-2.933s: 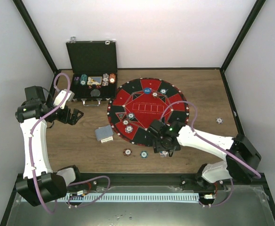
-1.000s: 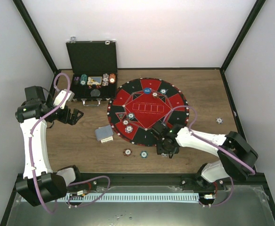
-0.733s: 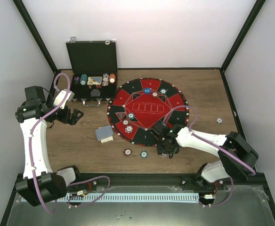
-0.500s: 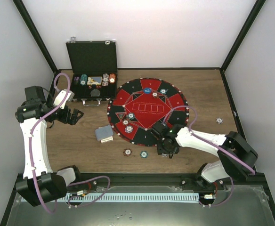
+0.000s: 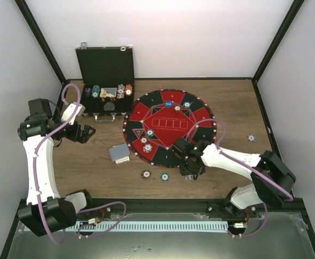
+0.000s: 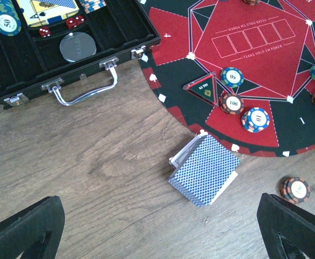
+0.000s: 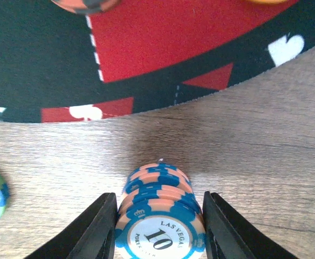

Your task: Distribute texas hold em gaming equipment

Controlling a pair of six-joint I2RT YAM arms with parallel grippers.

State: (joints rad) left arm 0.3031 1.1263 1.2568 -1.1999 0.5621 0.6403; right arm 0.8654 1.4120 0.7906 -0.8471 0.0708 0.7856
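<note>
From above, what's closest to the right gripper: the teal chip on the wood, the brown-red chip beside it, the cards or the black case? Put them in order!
From the right gripper:
1. teal chip, just left
2. brown-red chip, further left
3. card deck, left and farther back
4. black case, far back left
</note>
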